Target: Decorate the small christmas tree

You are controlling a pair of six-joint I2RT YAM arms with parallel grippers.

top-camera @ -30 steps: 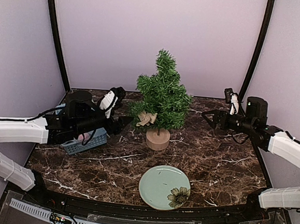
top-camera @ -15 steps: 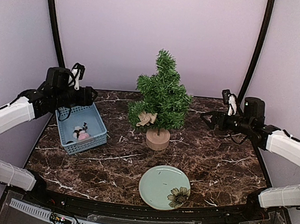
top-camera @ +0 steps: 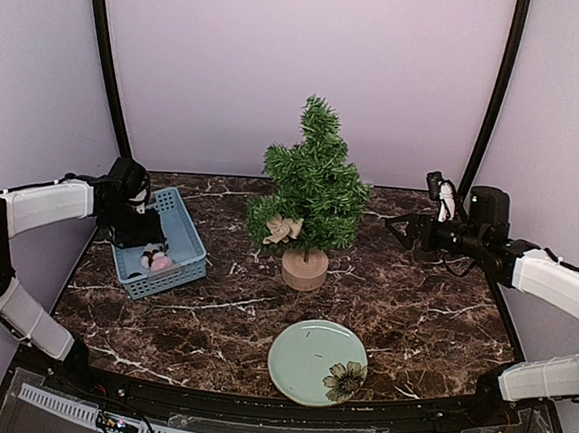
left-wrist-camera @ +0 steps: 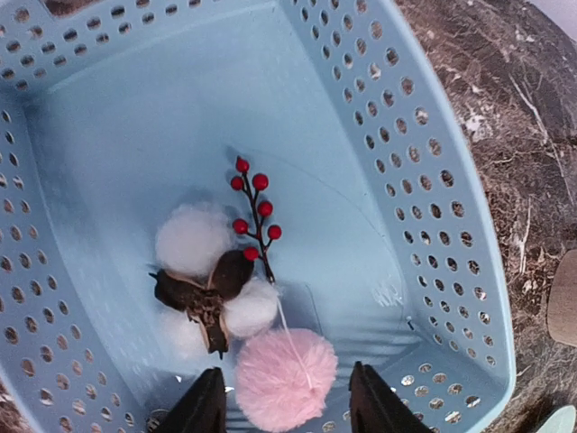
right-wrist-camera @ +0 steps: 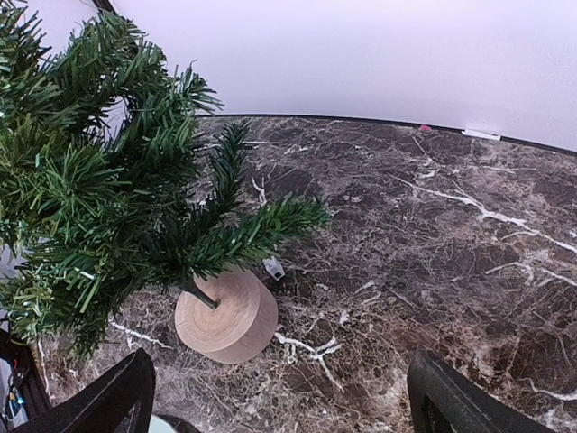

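**Left gripper half-spread over the pink pom-pom in the basket**

The light blue perforated basket [left-wrist-camera: 162, 117] sits on the left of the dark marble table [top-camera: 432, 318]. All its contents are bunched at one end. There is a fluffy pink pom-pom [left-wrist-camera: 287, 377], a white cotton boll cluster [left-wrist-camera: 192, 239] with a dark brown husk [left-wrist-camera: 203, 293], and a red berry sprig [left-wrist-camera: 255, 209] lying across the bolls. A pale green plate [top-camera: 303, 358] with a flower print near its rim lies at the front centre of the table, with nothing on it.

The left gripper [left-wrist-camera: 287, 410] points down into the basket. Its jaws are partly spread, one finger on each side of the pom-pom, and a thin gap shows on each side, so they have not clamped it. The right gripper [right-wrist-camera: 284, 406] hangs over the right of the table with jaws wide apart and nothing between them.

The small christmas tree [top-camera: 311, 193] stands upright at mid-table on its round wooden stump [top-camera: 304, 268], between basket and right gripper. A beige ornament [top-camera: 284, 228] sits in its lower branches.
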